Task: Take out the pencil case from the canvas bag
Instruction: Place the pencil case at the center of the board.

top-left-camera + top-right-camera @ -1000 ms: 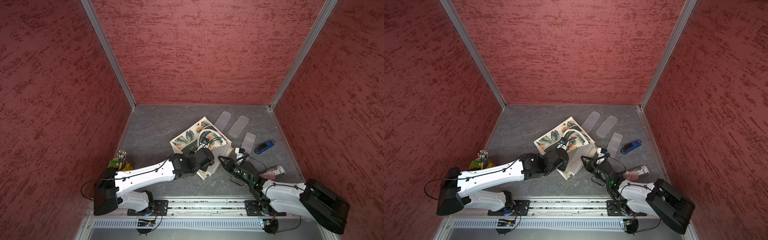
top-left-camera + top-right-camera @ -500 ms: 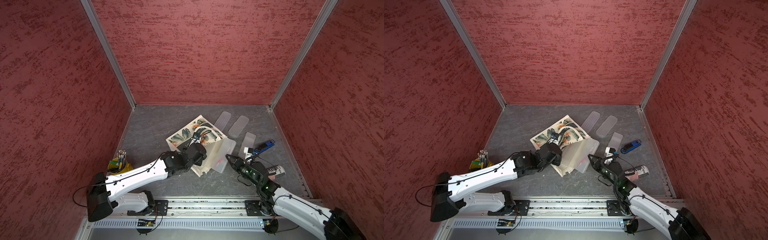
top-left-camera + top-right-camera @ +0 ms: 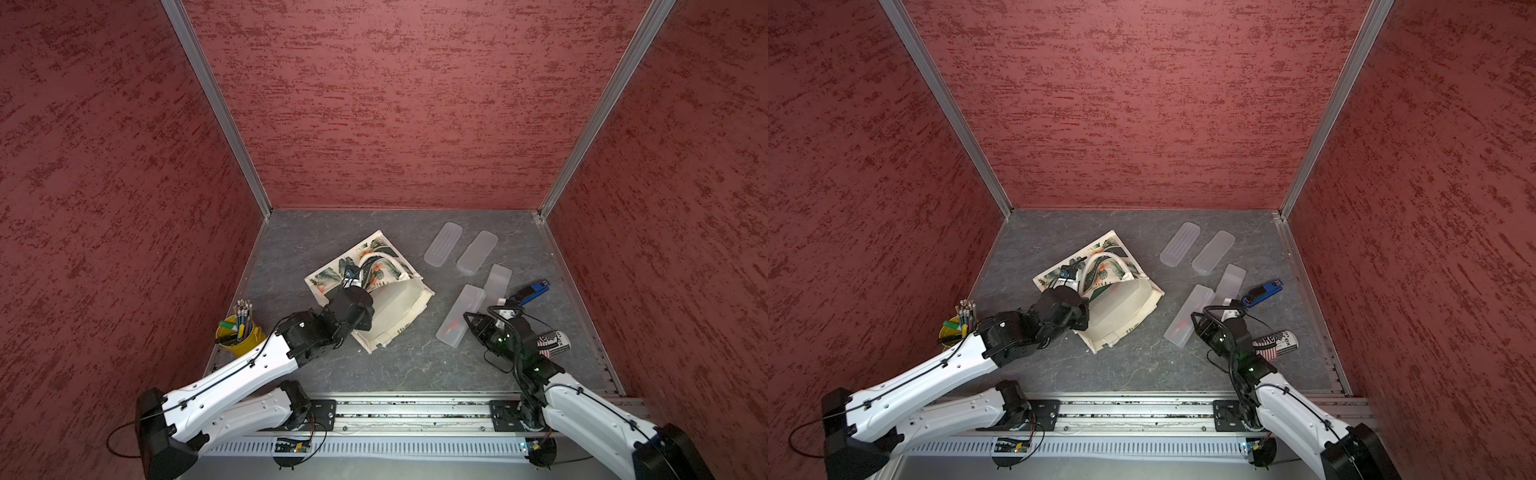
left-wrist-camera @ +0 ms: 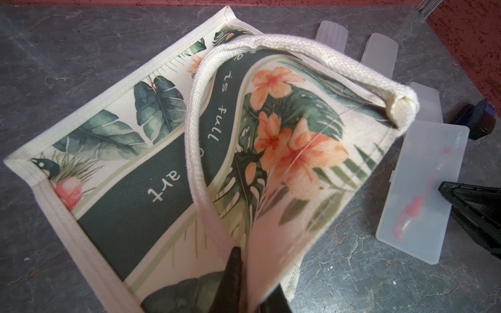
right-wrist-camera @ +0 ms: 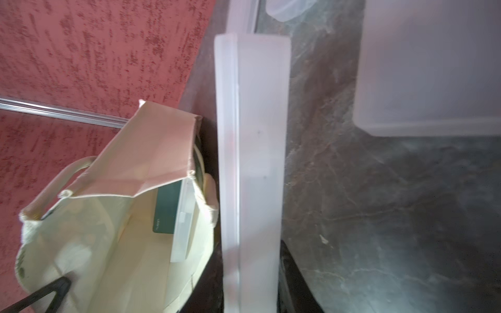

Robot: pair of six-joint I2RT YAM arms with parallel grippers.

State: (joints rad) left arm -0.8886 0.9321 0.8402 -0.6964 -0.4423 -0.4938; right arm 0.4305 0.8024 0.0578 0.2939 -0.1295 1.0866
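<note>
Clear of the cream-white, leaf-and-flower-printed canvas bag (image 3: 386, 328): frosted translucent plastic pencil case (image 3: 459, 320), held a little above the grey marbled table (image 3: 415, 361), between bag and right arm. Long axis slanting away toward the back wall, one long edge pinched in the right fingers (image 3: 473, 322). Left fingers (image 4: 234, 268) well apart from it, clamped on the bag's cloth beside a white rope handle (image 4: 195, 135). Probably only lowering and letting go remaining. Second frosted case (image 5: 183, 216) inside the bag. Legible: "is full", "art" on the bag; "nusign" on the case.
</note>
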